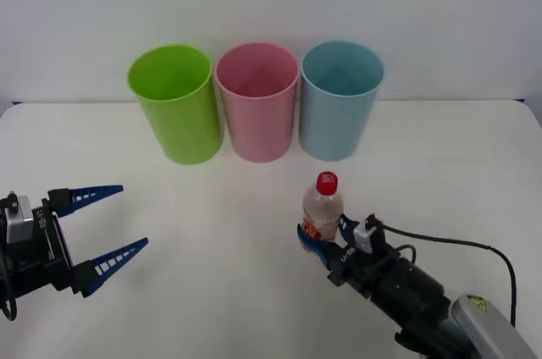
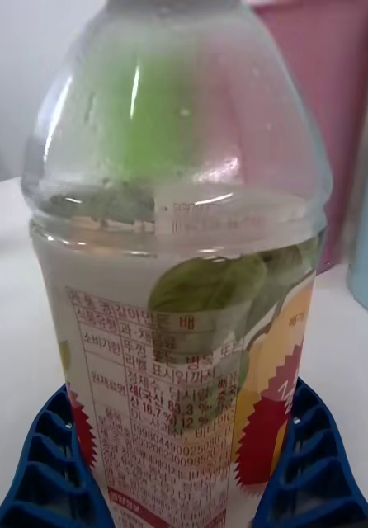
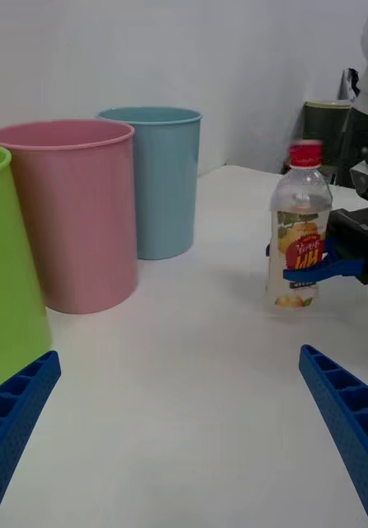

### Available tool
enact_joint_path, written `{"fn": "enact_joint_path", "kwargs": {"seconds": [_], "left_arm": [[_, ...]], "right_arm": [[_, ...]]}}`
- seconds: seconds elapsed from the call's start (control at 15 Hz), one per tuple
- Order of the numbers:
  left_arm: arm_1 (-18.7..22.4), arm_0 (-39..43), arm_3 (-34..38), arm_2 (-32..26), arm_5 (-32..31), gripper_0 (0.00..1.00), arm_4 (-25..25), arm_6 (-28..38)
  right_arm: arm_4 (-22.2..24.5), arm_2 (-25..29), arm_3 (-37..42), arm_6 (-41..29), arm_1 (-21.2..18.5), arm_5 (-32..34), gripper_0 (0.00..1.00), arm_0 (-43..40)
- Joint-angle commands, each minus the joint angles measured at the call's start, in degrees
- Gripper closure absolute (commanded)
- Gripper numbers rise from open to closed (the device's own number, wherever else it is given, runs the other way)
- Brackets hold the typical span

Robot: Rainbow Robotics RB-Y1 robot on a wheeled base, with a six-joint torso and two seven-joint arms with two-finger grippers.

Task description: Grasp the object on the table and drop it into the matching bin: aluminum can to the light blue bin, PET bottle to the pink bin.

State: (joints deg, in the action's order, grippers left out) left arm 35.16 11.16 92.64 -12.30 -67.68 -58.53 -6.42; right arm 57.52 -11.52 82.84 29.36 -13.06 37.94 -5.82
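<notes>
The PET bottle point(image 1: 323, 207), clear with a red cap and an orange-red label, stands upright on the white table point(image 1: 212, 283), in front of the light blue bin point(image 1: 339, 109). My right gripper point(image 1: 326, 234) is shut on the bottle's lower body, one blue finger pressed against each side. The right wrist view shows the bottle point(image 2: 180, 206) close up between the fingers point(image 2: 56, 462), with the pink bin point(image 2: 324, 82) behind it. The pink bin point(image 1: 257, 113) stands in the middle of the row. My left gripper point(image 1: 134, 217) hangs open at the front left, holding nothing.
A lime green bin point(image 1: 176, 105) stands to the left of the pink one, the three bins touching in a row at the back. In the left wrist view the bottle point(image 3: 299, 231) and right gripper point(image 3: 312, 268) stand past bare table point(image 3: 176, 388).
</notes>
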Motion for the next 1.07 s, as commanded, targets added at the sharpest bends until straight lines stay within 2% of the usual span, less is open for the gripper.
{"fn": "enact_joint_path", "kwargs": {"seconds": [0.07,0.33,0.6,0.67,0.93,1.07], "left_arm": [[0.0,0.0,0.0,0.0,0.0,0.0,0.0,0.0],[0.0,0.0,0.0,0.0,0.0,0.0,0.0,0.0],[0.0,0.0,0.0,0.0,0.0,0.0,0.0,0.0],[0.0,0.0,0.0,0.0,0.0,0.0,0.0,0.0],[0.0,0.0,0.0,0.0,0.0,0.0,0.0,0.0],[0.0,0.0,0.0,0.0,0.0,0.0,0.0,0.0]], "right_arm": [[-1.3,0.0,5.3,-0.9,-2.2,-0.1,1.0,-0.9],[-1.4,-1.1,17.4,-5.0,-6.1,-2.0,1.0,-4.0],[-0.5,-5.3,32.9,-13.1,-14.0,-12.3,1.0,-6.3],[-0.1,-5.9,35.0,-14.7,-14.8,-14.1,1.0,-6.1],[7.0,-5.6,38.8,-23.9,-13.4,-15.9,1.0,-2.9],[12.4,-5.5,38.9,-30.0,-11.4,-16.9,1.0,0.4]]}}
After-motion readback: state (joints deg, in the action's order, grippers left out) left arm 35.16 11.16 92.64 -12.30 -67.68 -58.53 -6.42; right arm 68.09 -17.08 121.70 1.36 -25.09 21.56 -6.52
